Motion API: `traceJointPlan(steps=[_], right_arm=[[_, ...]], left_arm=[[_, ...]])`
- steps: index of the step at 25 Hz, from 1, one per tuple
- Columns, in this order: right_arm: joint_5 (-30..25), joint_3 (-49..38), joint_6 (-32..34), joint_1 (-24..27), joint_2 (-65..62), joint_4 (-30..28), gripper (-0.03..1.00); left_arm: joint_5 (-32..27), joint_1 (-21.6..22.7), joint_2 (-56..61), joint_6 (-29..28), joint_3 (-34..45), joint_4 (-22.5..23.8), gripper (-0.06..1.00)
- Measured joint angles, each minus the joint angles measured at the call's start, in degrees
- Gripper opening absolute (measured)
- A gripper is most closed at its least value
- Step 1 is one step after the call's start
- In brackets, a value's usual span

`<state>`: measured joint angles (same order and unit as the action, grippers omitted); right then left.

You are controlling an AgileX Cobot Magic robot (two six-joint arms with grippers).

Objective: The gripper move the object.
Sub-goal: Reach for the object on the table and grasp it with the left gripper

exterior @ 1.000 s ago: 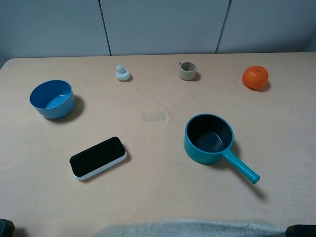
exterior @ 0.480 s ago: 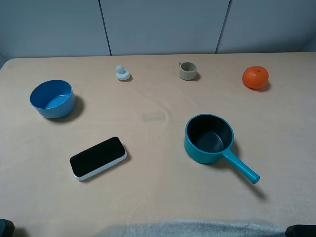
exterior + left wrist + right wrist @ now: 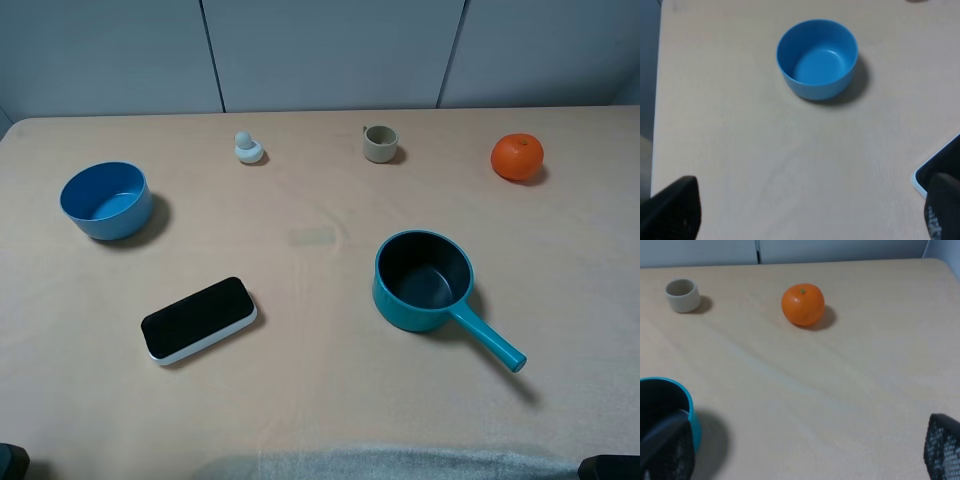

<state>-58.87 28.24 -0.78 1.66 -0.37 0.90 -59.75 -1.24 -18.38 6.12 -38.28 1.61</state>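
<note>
Ahead of the left gripper (image 3: 806,215), whose jaws stand spread wide with nothing between them, sits the blue bowl (image 3: 817,59). The black phone (image 3: 198,320) lies just beside one fingertip. The duck figurine (image 3: 248,148), the thing to be moved, stands upright far beyond these jaws, past the bowl and near the far edge of the table (image 3: 320,400). Neither wrist view shows it clearly.

If this arm goes for it, the reach is long. A low approach could clip the bowl's rim or nudge the phone. The figurine looks tiny and rounded, so wide jaws that close off-centre would likely squeeze it out sideways or tip it over. A descent that stops too high would close on the round head alone, a poor hold.

Further right, the small beige cup (image 3: 380,143) stands well apart from the duck but in the same far row. It is similar in paleness and size, so it could be taken by mistake.

The teal pot (image 3: 425,280) sits close before the right gripper (image 3: 804,450), whose jaws are likewise parted and empty. The orange (image 3: 517,157) is well ahead of them. A reach across from this side would have to clear the pot's wall and handle, or it would drag the pot along.
</note>
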Motion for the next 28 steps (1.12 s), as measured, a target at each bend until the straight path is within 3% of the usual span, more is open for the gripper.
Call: traceJointPlan(steps=[19, 28], right_arm=[[0.00, 0.00, 0.00, 0.00, 0.00, 0.00, 0.69], [0.00, 0.00, 0.00, 0.00, 0.00, 0.00, 0.69]], left_arm=[[3.97, 0.00, -32.32, 2.38, -13.23, -0.07, 0.88], [7.42, -0.21, -46.37, 4.76, -19.50, -2.51, 0.88]])
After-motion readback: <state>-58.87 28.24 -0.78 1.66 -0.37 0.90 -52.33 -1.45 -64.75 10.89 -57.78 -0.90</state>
